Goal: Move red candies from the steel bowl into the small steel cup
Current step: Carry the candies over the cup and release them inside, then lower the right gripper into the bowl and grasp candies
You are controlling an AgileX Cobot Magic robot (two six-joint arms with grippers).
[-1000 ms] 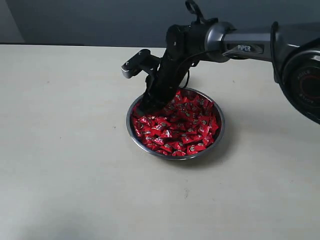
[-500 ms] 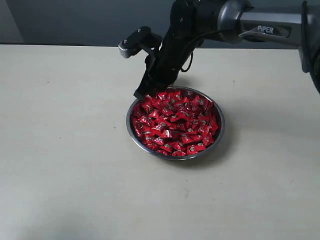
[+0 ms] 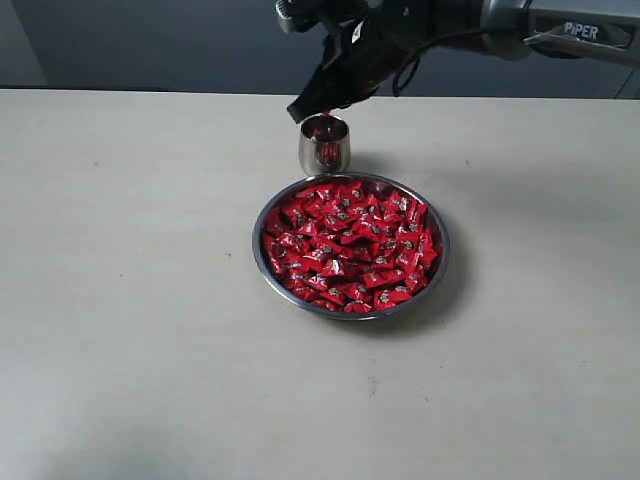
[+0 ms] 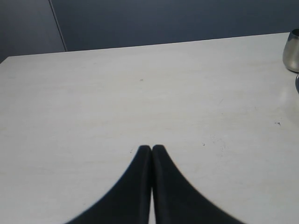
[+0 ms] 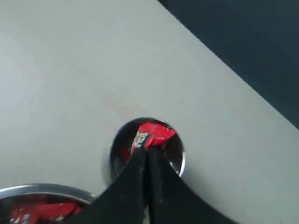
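Observation:
The steel bowl (image 3: 262, 262) sits mid-table, heaped with red candies (image 3: 350, 245). Just behind it stands the small steel cup (image 3: 324, 146), with red showing inside it. My right gripper (image 3: 318, 110) hangs directly over the cup's mouth, shut on one red candy (image 5: 154, 133) that sticks out past its tips above the cup (image 5: 112, 154). The bowl's rim (image 5: 42, 188) shows beside the cup in the right wrist view. My left gripper (image 4: 152, 148) is shut with nothing in it, over bare table; the cup (image 4: 292, 51) appears at the edge of its view.
The pale tabletop (image 3: 130, 300) stretches around the bowl on all sides. A dark wall (image 3: 150, 40) runs behind the table's far edge. The right arm (image 3: 540, 25) reaches in from the upper right.
The right gripper rose out of the bowl's far-left part with a candy and moved back to hang over the cup, which it had hidden before.

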